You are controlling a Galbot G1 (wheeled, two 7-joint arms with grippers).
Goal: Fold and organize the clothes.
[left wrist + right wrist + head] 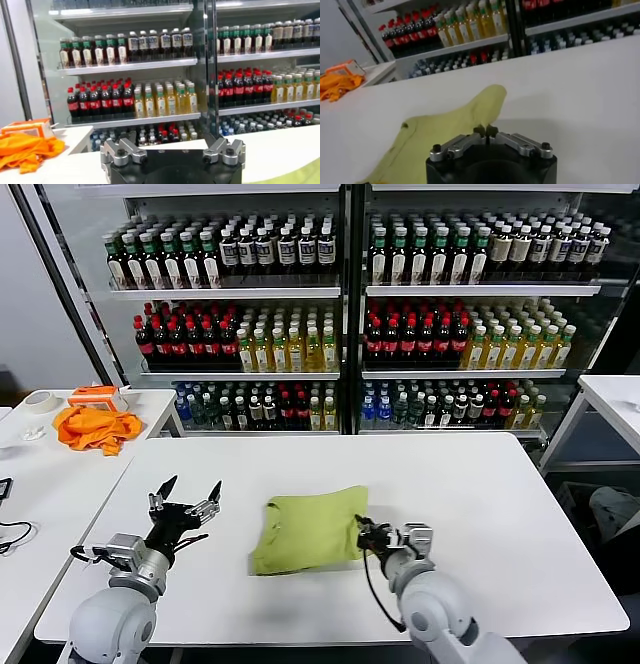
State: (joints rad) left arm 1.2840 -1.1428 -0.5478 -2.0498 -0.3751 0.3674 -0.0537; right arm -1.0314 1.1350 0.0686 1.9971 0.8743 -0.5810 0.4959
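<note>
Bright, even overhead light; glare streaks the fridge doors [345, 304], soft shadows on the white table [500, 514], wrist views slightly blurred.

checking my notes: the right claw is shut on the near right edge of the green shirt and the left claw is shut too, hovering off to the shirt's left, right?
Not quite. The left claw is open, its fingers spread wide, as the head view shows. The rest holds: the right claw is shut on the near right edge of the green shirt, and the left claw hovers off to the shirt's left.
</note>
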